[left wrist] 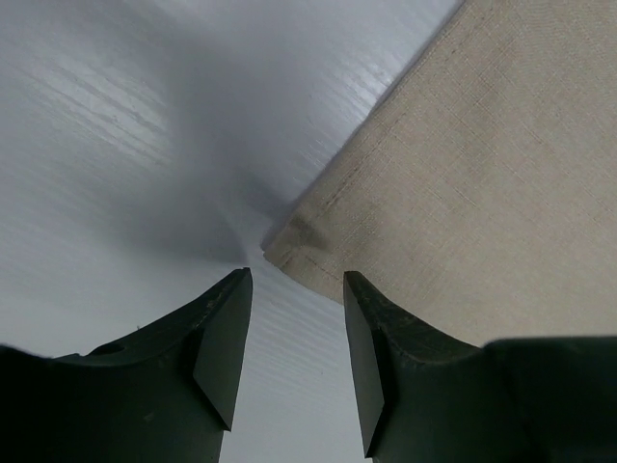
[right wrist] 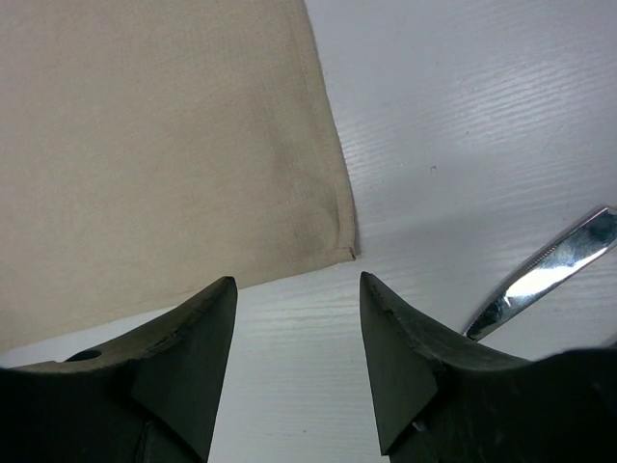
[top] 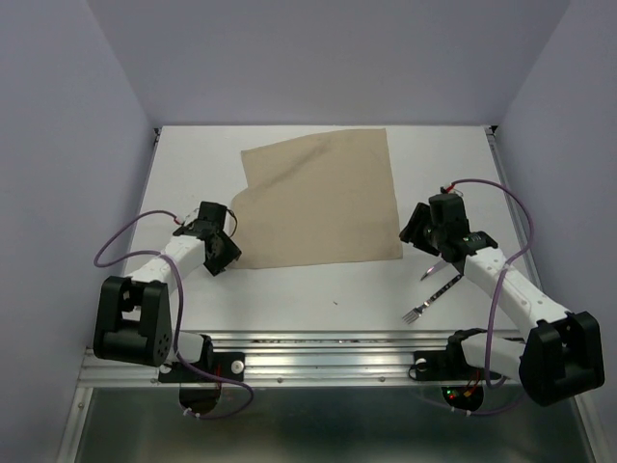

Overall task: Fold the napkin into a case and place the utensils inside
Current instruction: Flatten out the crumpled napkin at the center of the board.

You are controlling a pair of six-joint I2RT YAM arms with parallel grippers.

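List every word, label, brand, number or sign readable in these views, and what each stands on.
None can be read in any view.
The napkin is plain cloth, the knife shows no stamp, and the left gripper and right gripper bear no lettering.
The small red and green lights at the right arm's base carry no text.

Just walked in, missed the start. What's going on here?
A napkin lies spread on the table, not yet folded. The left gripper hovers, jaws open, at its near left corner, the right gripper likewise at its near right corner. Neither holds anything. The fork and knife lie untouched to the right.
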